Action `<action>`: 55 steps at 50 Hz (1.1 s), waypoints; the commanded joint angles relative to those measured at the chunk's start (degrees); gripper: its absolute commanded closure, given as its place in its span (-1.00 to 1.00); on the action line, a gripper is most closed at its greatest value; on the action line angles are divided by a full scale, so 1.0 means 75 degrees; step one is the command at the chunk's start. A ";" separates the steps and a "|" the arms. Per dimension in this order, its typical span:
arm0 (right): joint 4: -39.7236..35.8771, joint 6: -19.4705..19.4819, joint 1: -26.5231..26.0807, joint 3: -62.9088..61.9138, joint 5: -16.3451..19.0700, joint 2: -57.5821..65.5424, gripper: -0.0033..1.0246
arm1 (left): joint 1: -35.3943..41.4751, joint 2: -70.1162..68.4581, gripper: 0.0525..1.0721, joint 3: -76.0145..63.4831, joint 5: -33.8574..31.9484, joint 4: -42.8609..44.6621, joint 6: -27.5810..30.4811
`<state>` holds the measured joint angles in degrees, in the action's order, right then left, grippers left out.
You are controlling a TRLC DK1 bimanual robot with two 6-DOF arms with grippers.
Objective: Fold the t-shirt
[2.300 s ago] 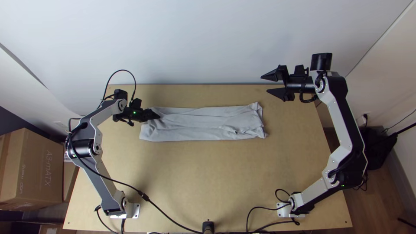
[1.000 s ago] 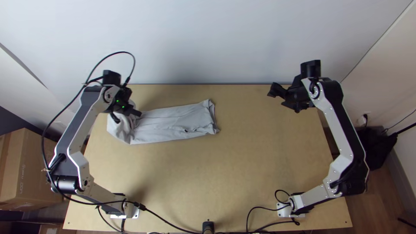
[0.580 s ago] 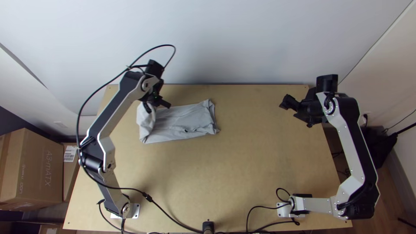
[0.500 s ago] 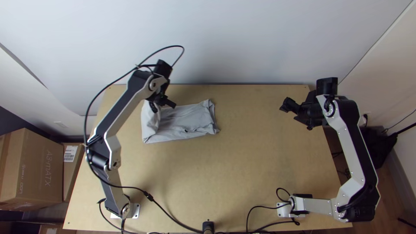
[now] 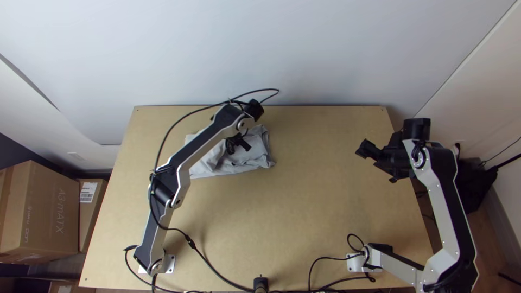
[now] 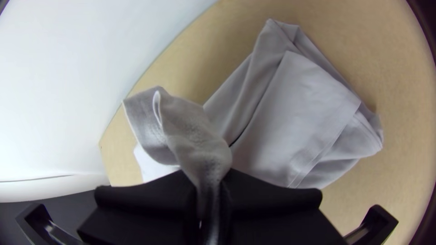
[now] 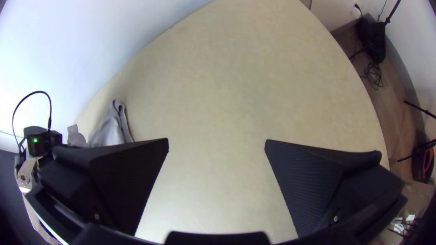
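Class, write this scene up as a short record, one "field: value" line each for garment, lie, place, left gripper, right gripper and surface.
garment: grey t-shirt
lie: layered, creased, one part lifted
place: table's far half, left of middle
left gripper: shut on a bunched part
right gripper: open, empty
surface: light wooden table

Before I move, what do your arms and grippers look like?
The left arm and right arm have silver-grey links and black joints. The left gripper and right gripper have wide, flat black fingers. A black cable loops along the left arm.
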<state>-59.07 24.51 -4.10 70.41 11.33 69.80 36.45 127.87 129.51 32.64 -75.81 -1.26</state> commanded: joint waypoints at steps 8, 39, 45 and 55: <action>0.0106 -0.0280 -0.0063 -0.1267 -0.0023 -0.0963 -0.90 | 0.0789 0.0880 0.96 0.0696 0.0405 0.0569 -0.0231; 0.1161 0.0036 0.0839 -0.2240 0.0001 -0.1420 -0.90 | 0.1703 -0.0702 -0.89 0.0603 0.0569 0.3030 0.0203; 0.1173 0.0587 0.1718 -0.1420 0.0012 -0.0506 -0.90 | 0.1398 -0.1546 -0.89 0.0521 0.0534 0.2655 0.0179; 0.1173 0.1044 0.3066 0.0397 0.0001 0.1275 -0.90 | 0.0812 -0.3023 -0.89 0.0275 -0.0157 0.1882 -0.0090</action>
<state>-50.57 29.47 15.18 66.87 11.35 73.56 44.25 111.72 133.10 32.93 -58.94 -0.23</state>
